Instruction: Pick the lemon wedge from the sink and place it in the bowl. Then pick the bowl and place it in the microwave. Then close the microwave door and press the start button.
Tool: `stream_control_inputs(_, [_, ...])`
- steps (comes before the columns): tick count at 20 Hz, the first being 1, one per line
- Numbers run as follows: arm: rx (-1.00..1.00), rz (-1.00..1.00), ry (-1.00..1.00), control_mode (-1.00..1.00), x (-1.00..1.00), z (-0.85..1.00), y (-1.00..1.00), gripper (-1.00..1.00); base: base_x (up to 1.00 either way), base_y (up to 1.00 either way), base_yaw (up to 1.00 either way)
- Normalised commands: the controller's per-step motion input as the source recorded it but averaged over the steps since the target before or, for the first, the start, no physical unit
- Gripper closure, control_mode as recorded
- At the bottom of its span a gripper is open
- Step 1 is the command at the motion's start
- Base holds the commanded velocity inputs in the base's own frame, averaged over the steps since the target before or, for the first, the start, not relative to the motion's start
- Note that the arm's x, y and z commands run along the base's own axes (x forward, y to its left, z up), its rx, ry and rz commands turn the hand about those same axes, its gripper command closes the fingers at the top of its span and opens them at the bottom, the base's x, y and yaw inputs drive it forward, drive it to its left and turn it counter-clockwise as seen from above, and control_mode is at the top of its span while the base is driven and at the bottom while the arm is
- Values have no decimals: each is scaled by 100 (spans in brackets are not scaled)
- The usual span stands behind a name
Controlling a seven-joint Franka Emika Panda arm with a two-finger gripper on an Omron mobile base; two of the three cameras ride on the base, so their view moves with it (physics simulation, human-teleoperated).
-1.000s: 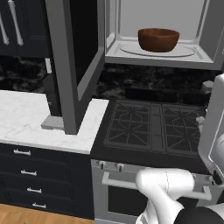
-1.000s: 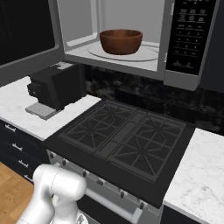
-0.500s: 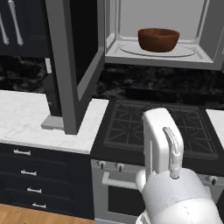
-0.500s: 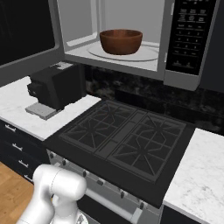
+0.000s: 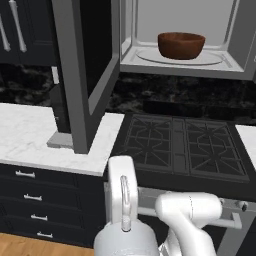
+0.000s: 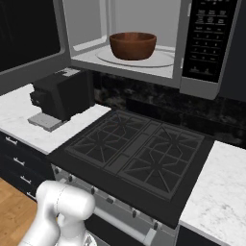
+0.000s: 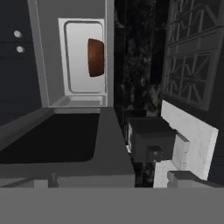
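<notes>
Hand view, gripper spread wide, nothing held

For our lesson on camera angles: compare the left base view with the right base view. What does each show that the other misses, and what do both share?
Left base view alone: the microwave door swung open, seen edge-on, and drawers below the counter.

Right base view alone: the microwave's control panel and the whole black coffee machine.

Both: the bowl on the turntable plate inside the microwave, and the stovetop.
</notes>
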Motion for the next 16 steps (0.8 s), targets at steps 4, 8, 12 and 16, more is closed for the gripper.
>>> stream_control_inputs(4, [10, 0, 0, -100, 48, -66, 71, -100, 0, 0, 0])
stream_control_inputs(8, [2, -2, 0, -100, 61, -46, 71, -100, 0, 0, 0])
stream_control_inputs(12, [0, -7, 0, -100, 78, -20, 40, -100, 0, 0, 0])
stream_control_inputs(16, [0, -11, -1, -100, 68, -19, 44, -100, 0, 0, 0])
